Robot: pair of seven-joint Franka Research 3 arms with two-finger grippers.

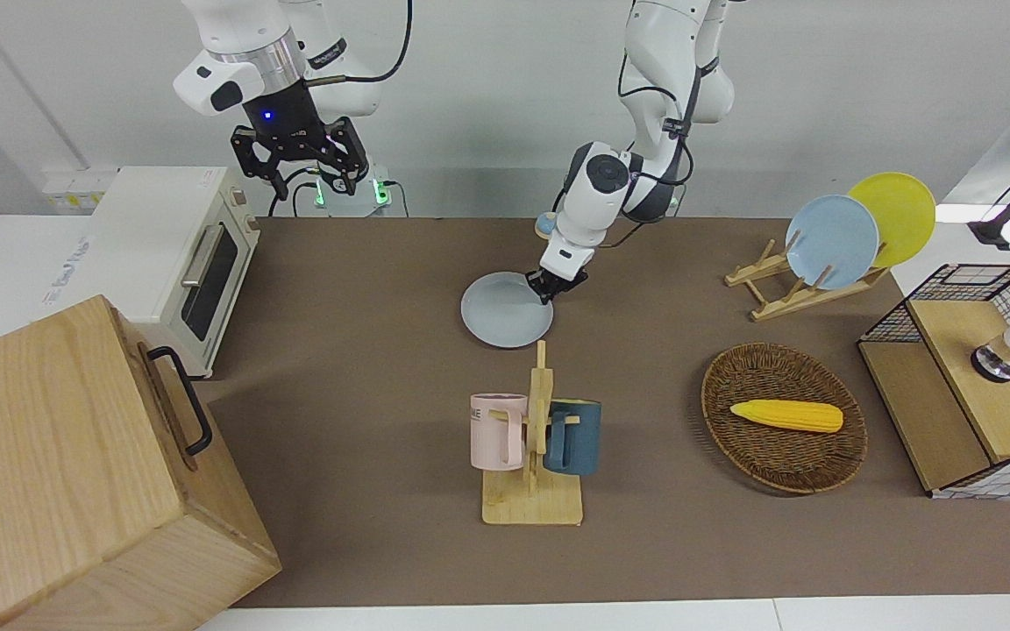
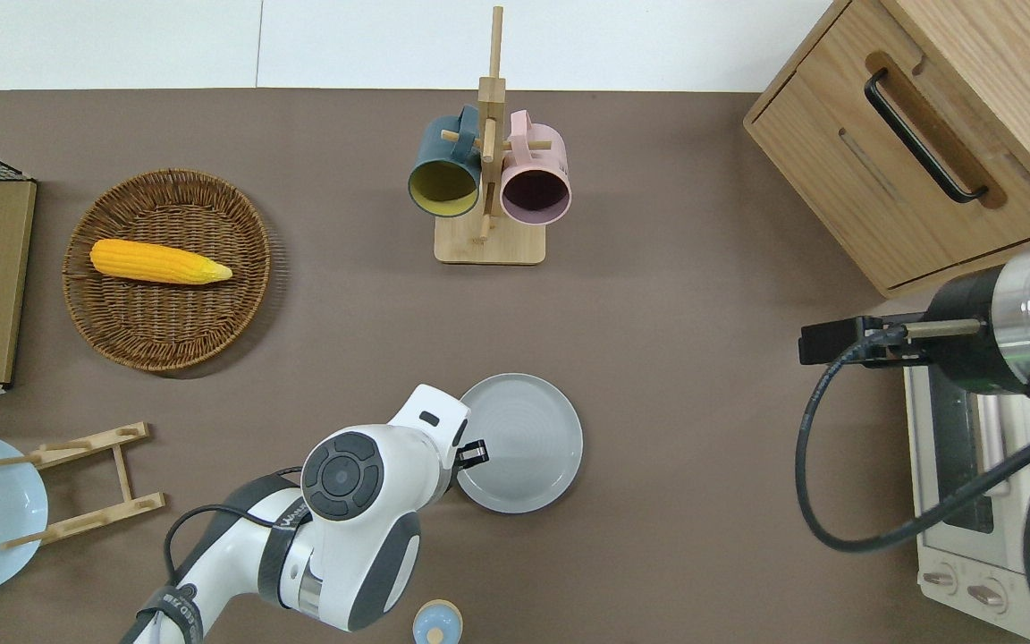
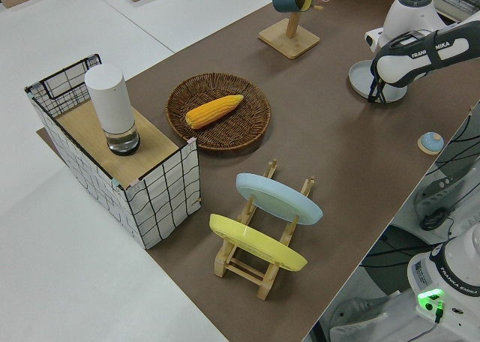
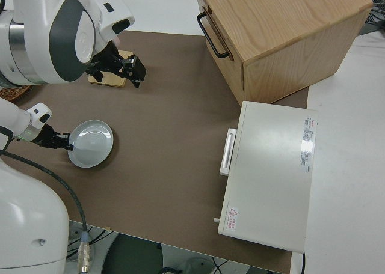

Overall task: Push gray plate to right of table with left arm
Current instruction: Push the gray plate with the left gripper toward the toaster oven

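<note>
The gray plate [image 1: 505, 311] [image 2: 528, 443] [image 4: 91, 143] lies flat on the brown table [image 1: 356, 368], about mid-length and nearer to the robots than the mug rack. My left gripper [image 1: 547, 296] [image 2: 479, 453] [image 4: 65, 142] is down at table height, shut, its tip against the plate's rim on the side toward the left arm's end of the table. The left side view shows the same contact of gripper [image 3: 373, 98] and plate [image 3: 360, 78]. The right gripper [image 1: 299, 171] is open and empty, and that arm is parked.
A wooden mug rack [image 1: 533, 438] holds a pink and a blue mug. A wicker basket [image 1: 737, 438] with a corn cob, a plate rack [image 1: 781, 289] with blue and yellow plates, and a wire crate [image 1: 952, 350] stand toward the left arm's end. A toaster oven [image 1: 181, 254] and wooden cabinet [image 1: 58, 464] fill the right arm's end.
</note>
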